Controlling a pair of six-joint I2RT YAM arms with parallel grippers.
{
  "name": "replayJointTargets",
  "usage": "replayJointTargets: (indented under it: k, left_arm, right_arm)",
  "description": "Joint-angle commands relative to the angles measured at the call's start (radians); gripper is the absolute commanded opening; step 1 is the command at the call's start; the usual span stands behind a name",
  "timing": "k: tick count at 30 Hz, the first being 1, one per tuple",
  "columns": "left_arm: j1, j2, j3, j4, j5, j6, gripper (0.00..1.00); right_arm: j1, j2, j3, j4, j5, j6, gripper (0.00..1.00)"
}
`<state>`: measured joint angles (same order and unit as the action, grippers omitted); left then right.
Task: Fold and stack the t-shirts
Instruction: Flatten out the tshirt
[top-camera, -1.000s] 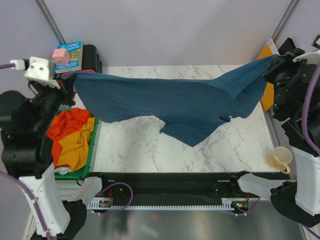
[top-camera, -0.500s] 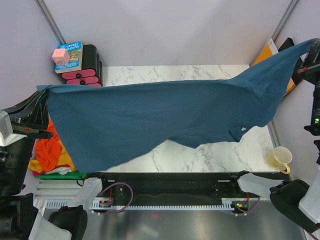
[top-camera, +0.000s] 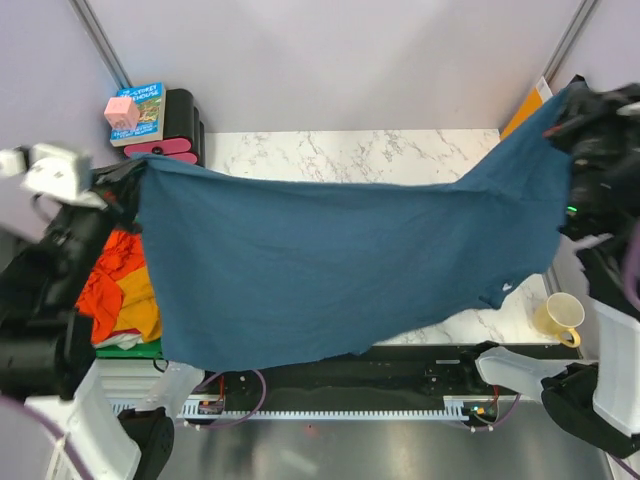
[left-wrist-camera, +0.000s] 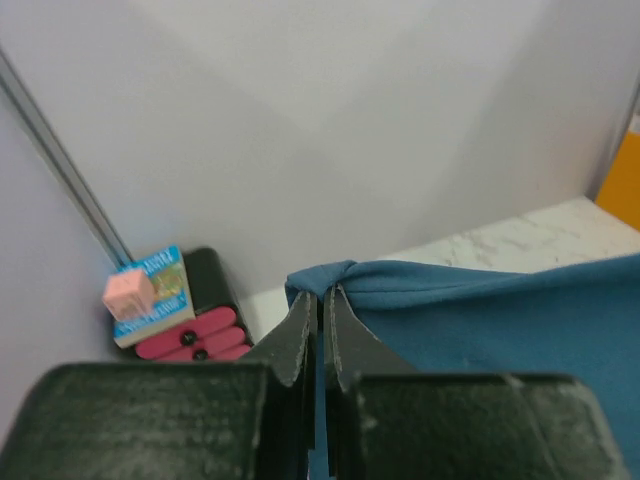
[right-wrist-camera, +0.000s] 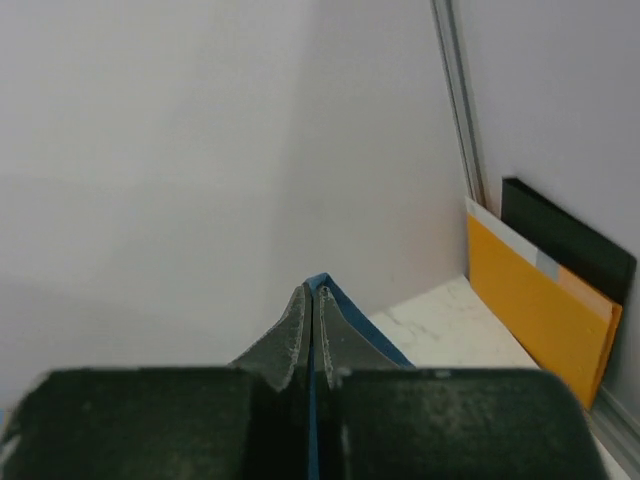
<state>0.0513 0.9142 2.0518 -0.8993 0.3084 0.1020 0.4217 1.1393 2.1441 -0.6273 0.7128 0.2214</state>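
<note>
Teal t-shirt (top-camera: 330, 260) hangs stretched in air above marble table (top-camera: 340, 150), likely for laying flat. Left gripper (left-wrist-camera: 320, 297) pinches one corner, right gripper (right-wrist-camera: 313, 292) pinches opposite corner, so cloth spreads wide. Orange shirt (top-camera: 112, 285) and mustard shirt (top-camera: 142, 312) lie heaped at left, not yet folded.

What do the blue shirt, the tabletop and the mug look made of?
Blue shirt: soft matte knit cloth, probably cotton; it sags and creases where it hangs. Tabletop: white marble-look, grey veins; possibly laminate. Mug: pale yellow, smooth, likely glazed ceramic.
</note>
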Motion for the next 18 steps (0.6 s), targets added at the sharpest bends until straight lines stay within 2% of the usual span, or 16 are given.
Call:
replayJointTargets:
  k: [1, 2, 6, 10, 15, 18]
  left_arm:
    - [0.001, 0.012, -0.257, 0.072, 0.078, -0.031, 0.02]
    - [-0.001, 0.023, -0.336, 0.086, 0.093, -0.030, 0.02]
    - [-0.001, 0.083, -0.482, 0.199, 0.093, 0.002, 0.02]
    - [-0.001, 0.201, -0.533, 0.304, 0.051, 0.019, 0.02]
    - [-0.001, 0.412, -0.470, 0.407, -0.011, 0.008, 0.02]
    - [-0.001, 0.521, -0.307, 0.419, -0.023, -0.030, 0.02]
  right_arm:
    - [0.000, 0.028, -0.270, 0.050, 0.033, 0.041, 0.00]
    - [-0.003, 0.060, -0.294, 0.058, 0.042, 0.044, 0.00]
    - [-0.070, 0.164, -0.351, 0.116, -0.005, 0.036, 0.00]
    - [-0.142, 0.369, -0.250, 0.167, -0.043, 0.019, 0.00]
    - [-0.167, 0.589, 0.006, 0.179, -0.075, 0.032, 0.00]
    - [-0.166, 0.697, 0.160, 0.179, -0.136, 0.056, 0.00]
